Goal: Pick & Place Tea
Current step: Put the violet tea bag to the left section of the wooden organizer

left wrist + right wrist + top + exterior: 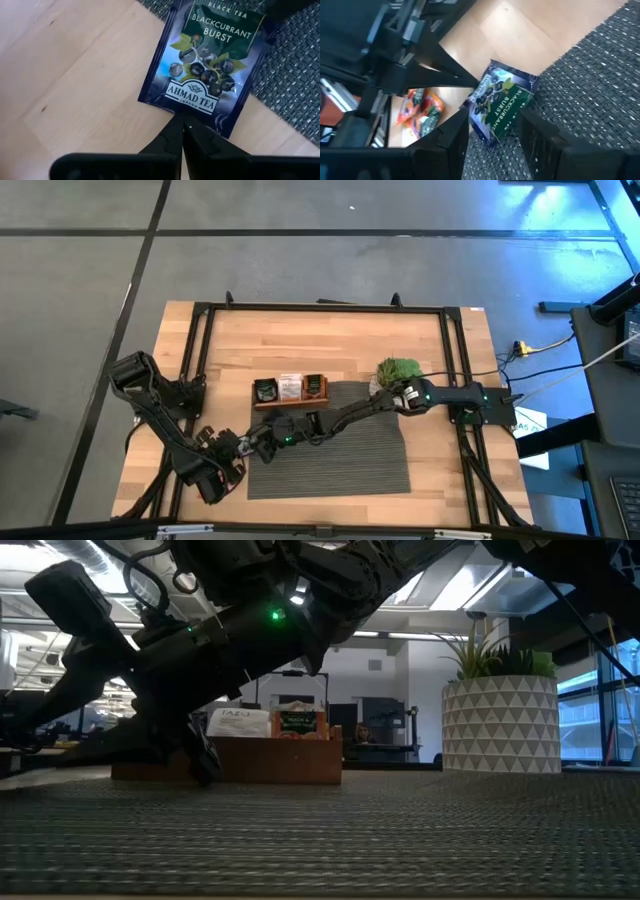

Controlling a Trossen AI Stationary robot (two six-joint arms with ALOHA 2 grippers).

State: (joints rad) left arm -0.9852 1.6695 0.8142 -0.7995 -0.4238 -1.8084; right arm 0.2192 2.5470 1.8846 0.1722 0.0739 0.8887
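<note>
A dark blue tea sachet (205,65) with a green blackcurrant label sits over the left edge of the grey mat, and it also shows in the right wrist view (502,102). My left gripper (182,119) is shut on it, near the mat's left edge (248,444). My right gripper (495,114) reaches across the mat (268,432), open, one finger on either side of the same sachet. I cannot tell whether it touches. An orange sachet (419,107) lies on the wood under the left arm. More sachets stand in the wooden tray (290,390). My left gripper pinches the dark blue sachet between its two shut fingers at the edge just below the brand name (195,112). The fingers come from the table's left side. The sachet sticks out ahead of the fingertips, tilted; whether its far end rests on the mat does not show.
The wooden tray (270,758) stands on the mat's far left corner, with white and orange sachets upright in it. The potted green plant (398,370) in its white patterned pot (500,725) stands to the tray's right. The grey mat (340,455) lies bare toward the near edge.
</note>
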